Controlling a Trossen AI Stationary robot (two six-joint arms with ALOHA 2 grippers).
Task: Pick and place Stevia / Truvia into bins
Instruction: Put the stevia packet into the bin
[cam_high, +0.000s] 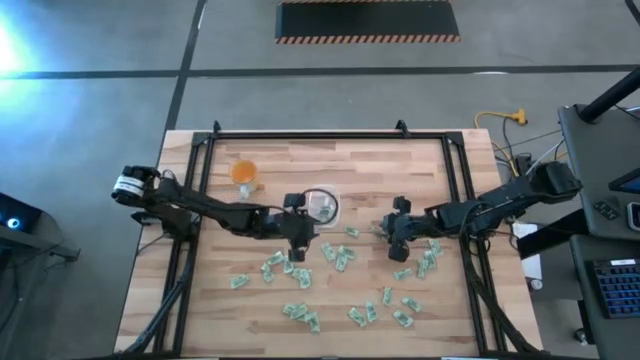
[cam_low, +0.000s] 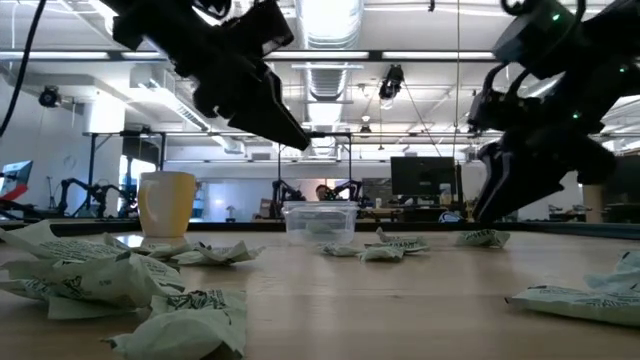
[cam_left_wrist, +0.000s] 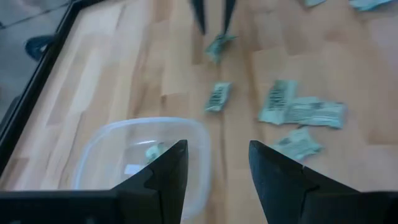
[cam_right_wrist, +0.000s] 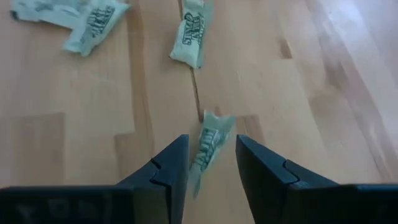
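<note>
Workshop hall with a grey concrete floor and ceiling strip lights; in the middle a light wooden butcher-block table (cam_high: 330, 165) inside a black frame. Near the table's far left sits a small orange cup (cam_high: 244, 173), well apart from everything else. The clear plastic container (cam_high: 322, 205) stands near the table's centre; the left wrist view shows at least one sachet lying inside it. Pale green and white Stevia sachets (cam_high: 300, 313) lie scattered over the near half of the table, with a looser cluster toward the right arm (cam_high: 430, 258) and several more close to the low camera (cam_low: 100, 275). The left arm reaches in from the left side, and its left gripper (cam_high: 297, 243) hangs just beside the container on the near side; the left wrist view has its fingers (cam_left_wrist: 163, 171) spread apart with nothing between them, the container's rim (cam_left_wrist: 124, 127) below and just beyond. The right arm comes in from the right, and its right gripper (cam_high: 396, 240) hovers over the table to the right of the container. In the right wrist view a single sachet (cam_right_wrist: 210, 144) lies on the table below, between the right gripper's fingers (cam_right_wrist: 166, 167); the fingers are parted above it and do not touch it. Three more sachets lie flat on the wood beyond.
</note>
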